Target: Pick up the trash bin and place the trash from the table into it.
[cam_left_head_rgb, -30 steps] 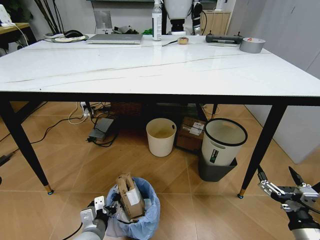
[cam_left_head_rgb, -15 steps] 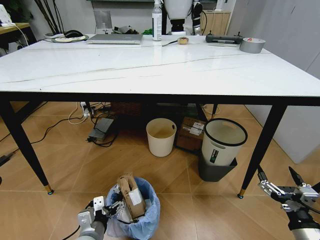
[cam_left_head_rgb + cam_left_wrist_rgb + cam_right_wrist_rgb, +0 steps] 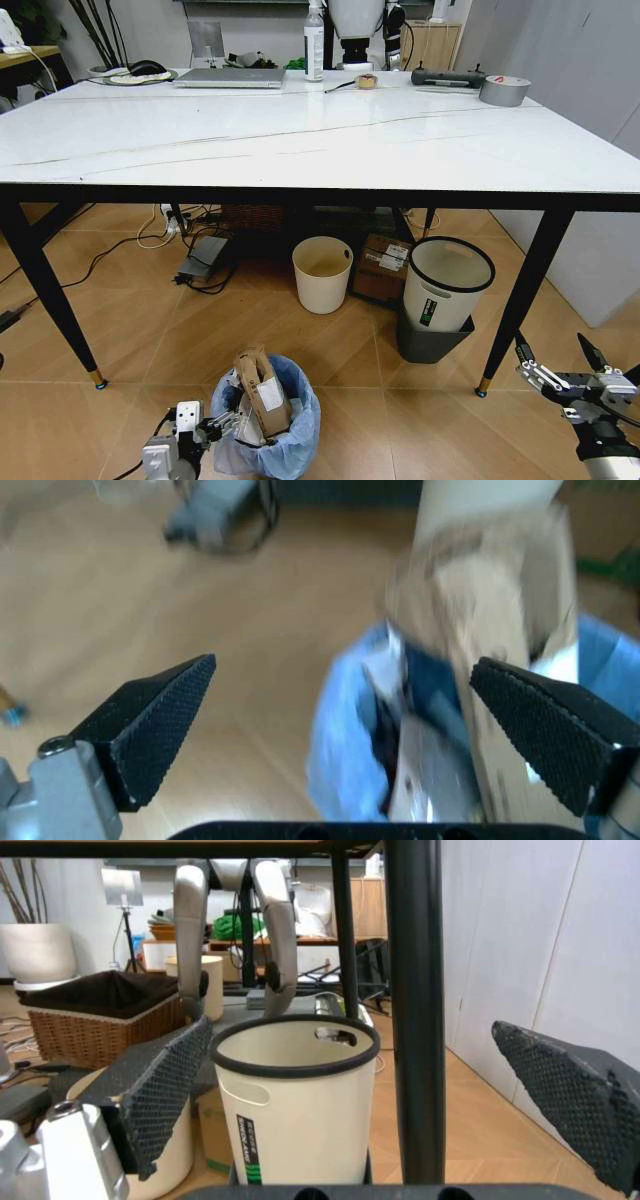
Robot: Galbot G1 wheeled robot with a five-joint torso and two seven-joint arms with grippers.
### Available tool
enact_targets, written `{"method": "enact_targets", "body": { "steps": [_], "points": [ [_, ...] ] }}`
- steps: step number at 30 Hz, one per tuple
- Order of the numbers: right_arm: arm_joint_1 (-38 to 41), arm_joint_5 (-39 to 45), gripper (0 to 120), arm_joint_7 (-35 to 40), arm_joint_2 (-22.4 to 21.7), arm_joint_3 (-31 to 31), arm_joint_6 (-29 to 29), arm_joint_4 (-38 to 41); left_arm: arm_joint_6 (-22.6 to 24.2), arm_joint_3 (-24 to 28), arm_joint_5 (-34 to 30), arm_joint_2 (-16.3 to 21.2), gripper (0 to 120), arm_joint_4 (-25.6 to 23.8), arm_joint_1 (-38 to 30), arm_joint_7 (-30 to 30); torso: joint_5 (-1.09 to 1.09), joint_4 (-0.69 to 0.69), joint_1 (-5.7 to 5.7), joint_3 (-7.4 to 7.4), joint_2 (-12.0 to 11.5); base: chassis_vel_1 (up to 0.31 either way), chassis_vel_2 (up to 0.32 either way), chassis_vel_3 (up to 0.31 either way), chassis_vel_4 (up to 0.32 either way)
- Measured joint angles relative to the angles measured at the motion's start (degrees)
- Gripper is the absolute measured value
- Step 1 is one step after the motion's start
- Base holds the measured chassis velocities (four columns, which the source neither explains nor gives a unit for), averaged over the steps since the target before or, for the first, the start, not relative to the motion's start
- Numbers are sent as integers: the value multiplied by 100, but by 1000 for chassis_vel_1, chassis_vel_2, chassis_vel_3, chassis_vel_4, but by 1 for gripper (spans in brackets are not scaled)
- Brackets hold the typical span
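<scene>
The trash bin (image 3: 292, 440), lined with a crinkled blue bag, stands on the wooden floor in front of the table (image 3: 300, 140). A torn brown cardboard box (image 3: 258, 392) sticks up out of it, with white scraps beside it. My left gripper (image 3: 212, 421) is low at the bin's left side, open, its tips near the bag's rim. In the left wrist view the left gripper (image 3: 342, 662) stands open, with the bin (image 3: 345, 750) and the cardboard (image 3: 490, 592) ahead of it. My right gripper (image 3: 550, 347) hangs open near the floor at the right, holding nothing.
Under the table stand a cream bucket (image 3: 322, 272) and a white bin with black rim set in a grey bin, also in the right wrist view (image 3: 295, 1102). A black table leg (image 3: 525, 290) is close to my right gripper. A laptop (image 3: 230, 77) and tape roll (image 3: 504, 90) lie at the table's far edge.
My left gripper has drawn back up and to the left, away from the bin's rim. The bin, the cardboard and the right arm have stayed put.
</scene>
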Motion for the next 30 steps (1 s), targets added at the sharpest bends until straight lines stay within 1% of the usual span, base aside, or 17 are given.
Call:
{"method": "enact_targets", "body": {
  "steps": [1,2,3,6,9,10,11,14,16,30],
  "points": [
    [0,0,100,0,0,0,0,0,-327,-62,233,-5,100,-35,71,83,0,0,0,0,0,0,0,0,0],
    [0,0,100,0,0,0,0,0,-542,-100,368,-17,100,-51,114,128,0,0,0,0,0,0,0,0,0],
    [0,0,100,0,0,0,0,0,-542,-100,368,-17,100,-51,114,128,0,0,0,0,0,0,0,0,0],
    [0,0,100,0,0,1,0,0,-1189,-219,633,-74,100,-74,168,248,0,0,0,0,0,0,0,0,0],
    [0,0,100,0,0,0,0,0,-1650,-247,792,-129,100,-12,21,306,1,0,0,0,0,0,0,0,0],
    [0,0,100,0,0,0,0,0,-1764,-248,833,-144,100,24,-39,321,0,0,0,0,0,0,0,0,0],
    [0,0,100,0,0,0,0,0,-1764,-248,833,-144,100,24,-39,321,0,0,0,0,0,0,0,0,0],
    [0,0,100,0,0,0,0,0,-2161,-237,969,-223,100,151,-278,349,-1,0,1,1,0,0,0,0,0],
    [0,0,100,0,0,0,0,0,-2211,-245,970,-243,100,168,-291,360,0,0,1,1,0,0,0,0,0],
    [0,0,100,0,0,0,0,0,-2177,-249,928,-245,100,175,-286,361,0,0,1,1,0,0,0,0,0]
  ]
}}
